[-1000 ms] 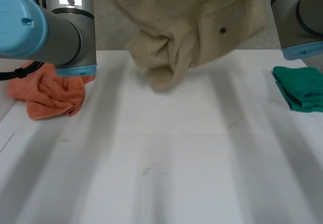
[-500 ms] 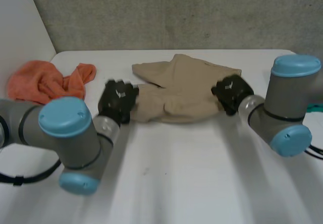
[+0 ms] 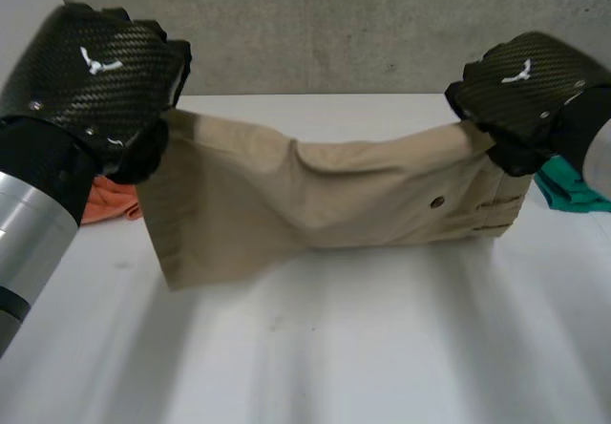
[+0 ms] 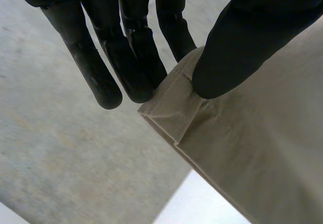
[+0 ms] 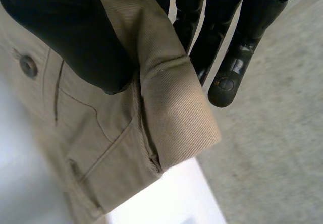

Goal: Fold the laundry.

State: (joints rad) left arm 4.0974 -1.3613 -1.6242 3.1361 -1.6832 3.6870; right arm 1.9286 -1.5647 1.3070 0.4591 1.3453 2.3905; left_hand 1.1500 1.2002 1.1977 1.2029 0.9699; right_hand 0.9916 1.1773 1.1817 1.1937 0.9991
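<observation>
A pair of tan trousers [image 3: 315, 204] hangs stretched between my two hands above the white table [image 3: 363, 348]. My left hand [image 3: 95, 85] pinches one top corner of the garment [image 4: 174, 105] between thumb [image 4: 237, 47] and fingers [image 4: 133, 67]. My right hand [image 3: 525, 90] pinches the waistband corner [image 5: 171, 108] the same way, thumb [image 5: 75, 37] against fingers [image 5: 229, 62]. A dark button [image 3: 436, 201] and pocket seams show near the right hand. The lower edge of the garment hangs close to the table.
An orange cloth [image 3: 110, 200] lies crumpled on the table behind the left hand. A folded green cloth [image 3: 573, 190] sits at the table's right edge. A grey wall [image 3: 315, 28] backs the table.
Both hands have come down with the trousers pinched and now hold them spread wide in the air; half a second ago the garment hung bunched above the table.
</observation>
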